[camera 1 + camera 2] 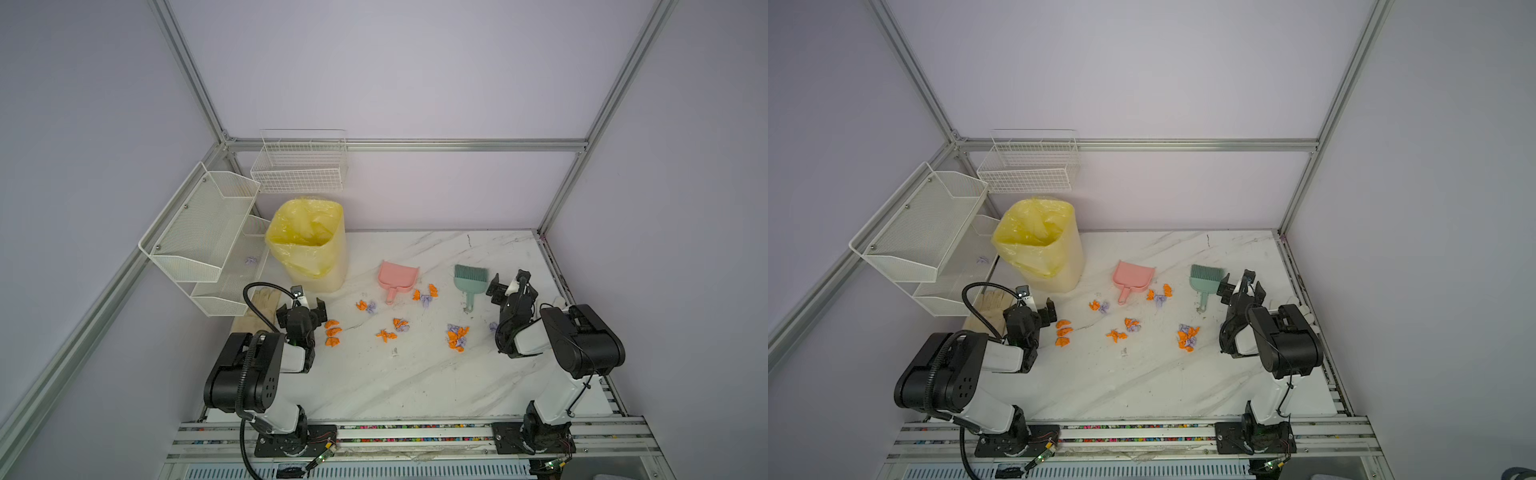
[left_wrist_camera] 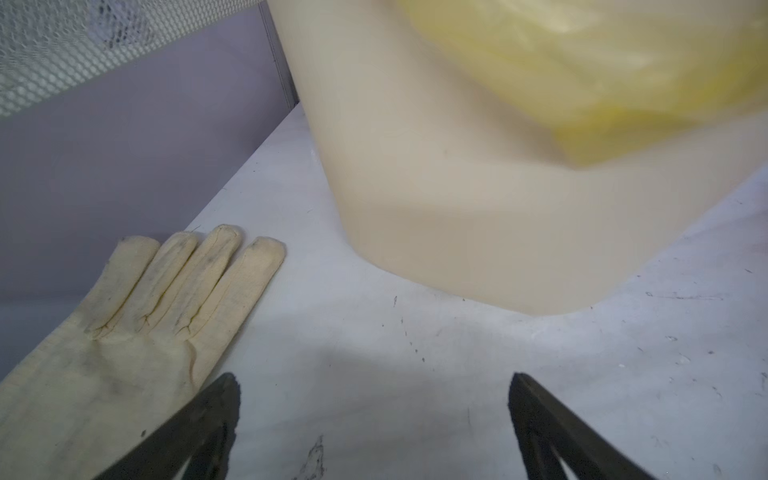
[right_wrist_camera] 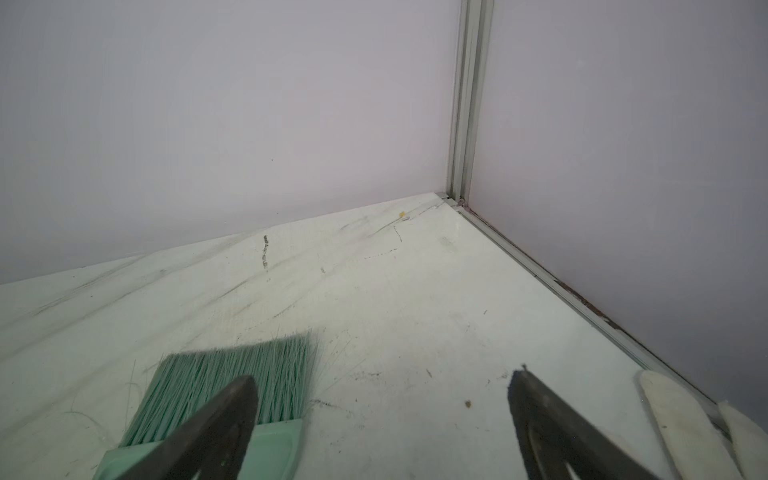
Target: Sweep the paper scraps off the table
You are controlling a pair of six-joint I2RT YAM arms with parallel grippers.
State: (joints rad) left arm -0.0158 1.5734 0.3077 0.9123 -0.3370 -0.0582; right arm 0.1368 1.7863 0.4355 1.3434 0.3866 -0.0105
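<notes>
Both grippers were found with the jaws spread wide and nothing between them. The left gripper was held low over the table, with the beige glove at its one side and the bin straight ahead of it. The right gripper was held just beside the green brush. In the right wrist view one finger was seen in front of the brush head, but whether it touched the brush could not be told.

The paper scraps were scattered on the table between the two grippers, in small orange and lilac groups. The nearest group lay just beside the left gripper, and another lay near the right one. The pink dustpan lay beyond them.

The scraps were judged to be very light, soft and crumpled, so they would probably roll or jump if pushed hard. It was judged that they should not be pinched one by one. The stiff brush should rather be taken at its thin handle, the dustpan in the same way, and slow short strokes should be used.
</notes>
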